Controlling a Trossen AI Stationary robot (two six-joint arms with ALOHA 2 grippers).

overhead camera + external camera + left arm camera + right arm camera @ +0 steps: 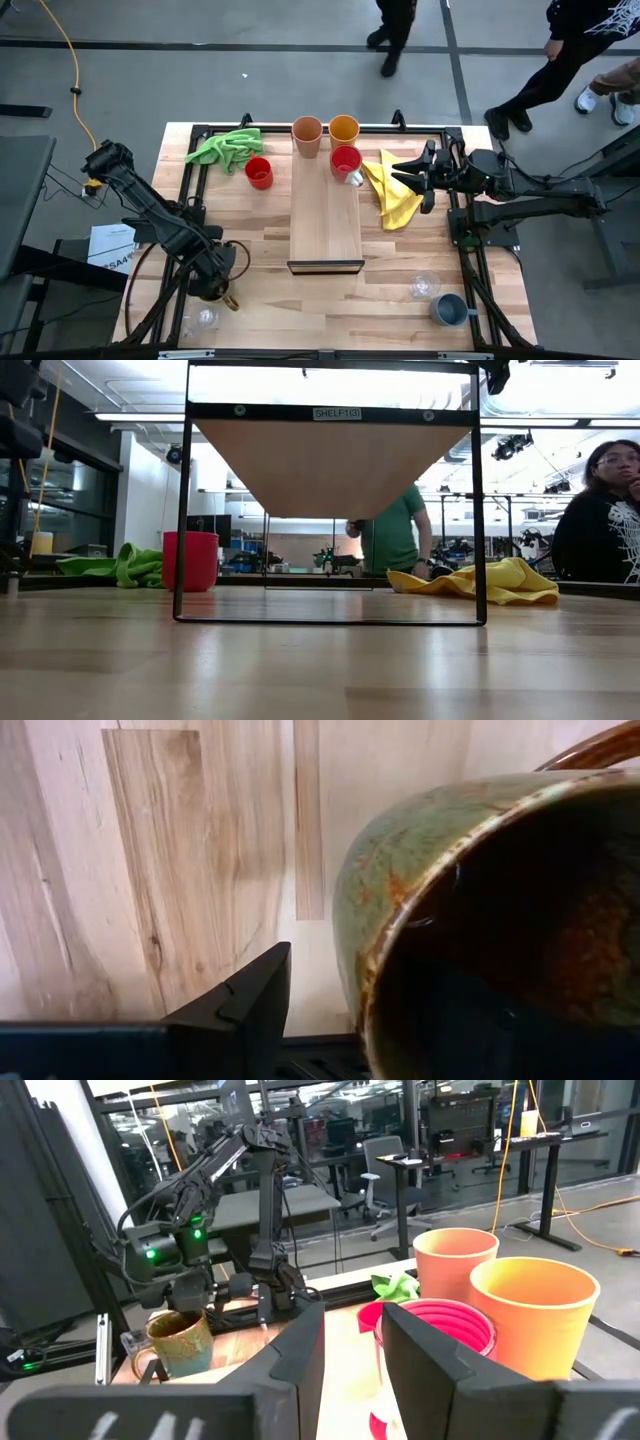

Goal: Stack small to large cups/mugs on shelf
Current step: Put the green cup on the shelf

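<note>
While the left gripper is part open at the brown mug near the table's front-left edge, the shelf lies mid-table with most of its board bare. Peach tumbler, orange tumbler and red mug crowd its far end (the right gripper, fingers parted, hovers just beside them).

Overhead camera looks straight down; a low one sits level under the shelf; wrist cameras sit close, both showing the brown mug.
</note>
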